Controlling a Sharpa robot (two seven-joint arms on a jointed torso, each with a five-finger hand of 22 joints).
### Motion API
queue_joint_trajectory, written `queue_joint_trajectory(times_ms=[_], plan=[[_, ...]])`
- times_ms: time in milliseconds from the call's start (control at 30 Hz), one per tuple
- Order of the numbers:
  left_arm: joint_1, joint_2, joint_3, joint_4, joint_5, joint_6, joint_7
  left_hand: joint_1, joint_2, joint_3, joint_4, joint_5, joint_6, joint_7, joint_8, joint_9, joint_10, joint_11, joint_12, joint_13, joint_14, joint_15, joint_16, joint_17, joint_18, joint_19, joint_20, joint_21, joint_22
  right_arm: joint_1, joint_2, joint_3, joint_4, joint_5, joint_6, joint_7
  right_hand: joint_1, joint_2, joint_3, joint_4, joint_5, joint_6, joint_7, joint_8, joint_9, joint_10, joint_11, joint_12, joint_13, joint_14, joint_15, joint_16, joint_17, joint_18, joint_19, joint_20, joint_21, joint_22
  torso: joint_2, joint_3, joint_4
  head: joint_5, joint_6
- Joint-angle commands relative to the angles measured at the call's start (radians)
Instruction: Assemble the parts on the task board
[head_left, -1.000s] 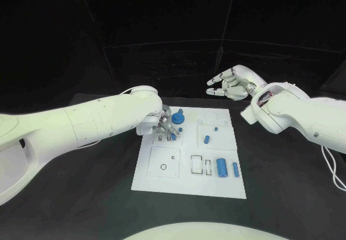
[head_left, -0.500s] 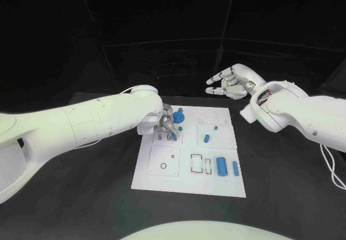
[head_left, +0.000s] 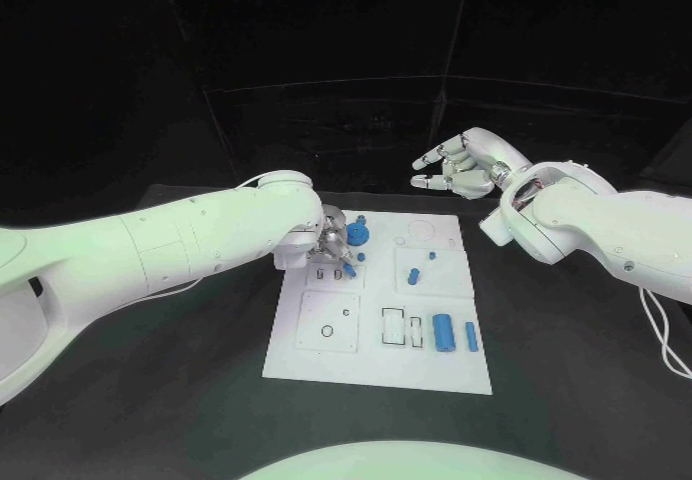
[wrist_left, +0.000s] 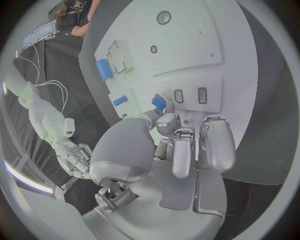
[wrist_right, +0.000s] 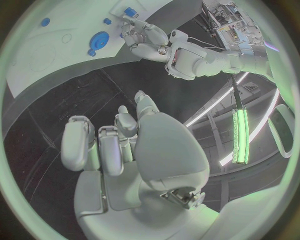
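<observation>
Two white arms reach over the black desk (head_left: 144, 350), seen from the head camera. White task board (head_left: 378, 350) lies mid-desk. Left robot hand (head_left: 329, 246) is down on the board's far-left area, fingers bunched over a small blue part (head_left: 348, 271); whether it actually grips the piece I cannot tell from here. Just beside that hand sits a blue gear-like disc (head_left: 358, 237). Further parts on the board: a short blue peg (head_left: 413, 277) near the middle, a tiny blue piece (head_left: 431, 256) beyond it, a thick blue cylinder (head_left: 444, 334) and a thin blue pin (head_left: 470, 338) side by side near the board's right front. Right robot hand (head_left: 459, 167) hangs in the air beyond the board's far edge, well apart from everything, fingers loosely spread, holding nothing.

Left wrist camera: the left robot hand's fingers (wrist_left: 176, 145) curl down onto the board (wrist_left: 187, 45), tips close against a small blue part (wrist_left: 159, 102) next to two slotted recesses. The contact is hidden, so a grasp cannot be confirmed. The blue cylinder (wrist_left: 103, 69) and peg (wrist_left: 120, 100) lie further off.

Right wrist camera: right robot hand (wrist_right: 125, 135) released, fingers apart over bare desk. Across the way, the board (wrist_right: 44, 65) carries the blue disc (wrist_right: 98, 39), with the left robot hand (wrist_right: 145, 37) beside it.
</observation>
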Motion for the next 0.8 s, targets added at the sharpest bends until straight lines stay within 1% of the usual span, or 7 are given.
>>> queue_joint_trajectory(times_ms=[33,133,200,400,700,800], plan=[[0.001,-0.001,0.0,0.001,0.0,-0.021,0.02,-0.027,-0.014,0.1,-0.06,-0.002,-0.003,0.002,0.01,0.005,0.005,0.004,-0.005,-0.001,0.102,0.003,0.003,0.263,-0.003,0.003,0.003,-0.003,0.003,0.002,0.002,0.001,0.0,-0.002,0.008,0.0,0.013,0.0,-0.006,0.002,0.003,0.007,0.003,0.005,-0.001,-0.002,-0.006,-0.003,-0.002,0.067,-0.005,-0.005,0.091,-0.005,-0.005,-0.001,-0.005,-0.001,0.001,0.0002,-0.0009,0.0,-0.001],[0.001,-0.001,0.0,0.001,0.0,-0.022,0.021,-0.027,-0.014,0.1,-0.06,-0.002,-0.003,0.002,0.01,0.005,0.005,0.004,-0.005,-0.001,0.102,0.003,0.003,0.263,-0.003,0.003,0.003,-0.003,0.003,0.002,0.003,0.001,-0.001,-0.002,0.009,0.0,0.013,0.0,-0.006,0.002,0.003,0.007,0.003,0.005,-0.001,-0.002,-0.006,-0.003,-0.002,0.067,-0.005,-0.005,0.091,-0.005,-0.005,-0.001,-0.005,-0.001,0.001,0.0005,-0.001,0.0,-0.002],[0.001,-0.001,0.0,0.001,0.0,-0.022,0.022,-0.04,-0.022,0.123,-0.064,-0.003,-0.004,0.002,0.014,0.01,0.007,0.003,-0.004,-0.001,0.102,0.004,0.003,0.263,-0.003,0.003,0.002,-0.004,0.003,0.002,0.003,0.001,-0.001,-0.002,0.009,-0.001,0.013,0.0,-0.006,0.002,0.003,0.007,0.003,0.005,-0.001,-0.002,-0.006,-0.003,-0.002,0.067,-0.005,-0.005,0.091,-0.005,-0.005,-0.001,-0.005,-0.001,0.001,0.0003,-0.0008,0.0,-0.001],[0.001,-0.001,0.0,0.001,0.0,-0.023,0.023,-0.044,-0.027,0.136,-0.068,-0.003,-0.004,0.001,0.016,0.012,0.007,0.003,-0.004,-0.001,0.102,0.004,0.003,0.263,-0.003,0.003,0.002,-0.004,0.004,0.002,0.004,0.001,-0.001,-0.002,0.01,-0.001,0.013,0.0,-0.006,0.002,0.003,0.007,0.003,0.005,-0.001,-0.002,-0.006,-0.003,-0.002,0.067,-0.005,-0.005,0.091,-0.005,-0.005,-0.001,-0.005,-0.001,0.0,0.0007,-0.0007,-0.001,-0.002],[0.001,-0.003,0.0,-0.004,0.0,-0.025,0.023,-0.045,-0.028,0.139,-0.069,-0.003,-0.004,0.001,0.017,0.013,0.007,0.003,-0.004,-0.002,0.102,0.003,0.003,0.263,-0.003,0.003,0.002,-0.003,0.004,0.002,0.005,0.001,-0.002,-0.002,0.011,-0.002,0.012,0.0,-0.007,0.002,0.004,0.007,0.003,0.005,-0.001,-0.002,-0.006,-0.003,-0.002,0.067,-0.005,-0.005,0.09,-0.005,-0.005,-0.001,-0.005,-0.002,0.001,0.0002,-0.0007,-0.001,-0.002],[0.001,-0.004,0.0,-0.005,0.0,-0.026,0.023,-0.046,-0.029,0.139,-0.07,-0.003,-0.004,0.001,0.017,0.013,0.007,0.003,-0.004,-0.002,0.102,0.003,0.003,0.263,-0.003,0.003,0.002,-0.004,0.004,0.002,0.005,0.001,-0.002,-0.002,0.012,-0.002,0.012,0.0,-0.007,0.002,0.004,0.007,0.003,0.005,-0.001,-0.002,-0.006,-0.003,-0.002,0.067,-0.005,-0.005,0.09,-0.005,-0.005,-0.001,-0.005,-0.002,0.001,0.0003,-0.0008,-0.001,-0.003]])
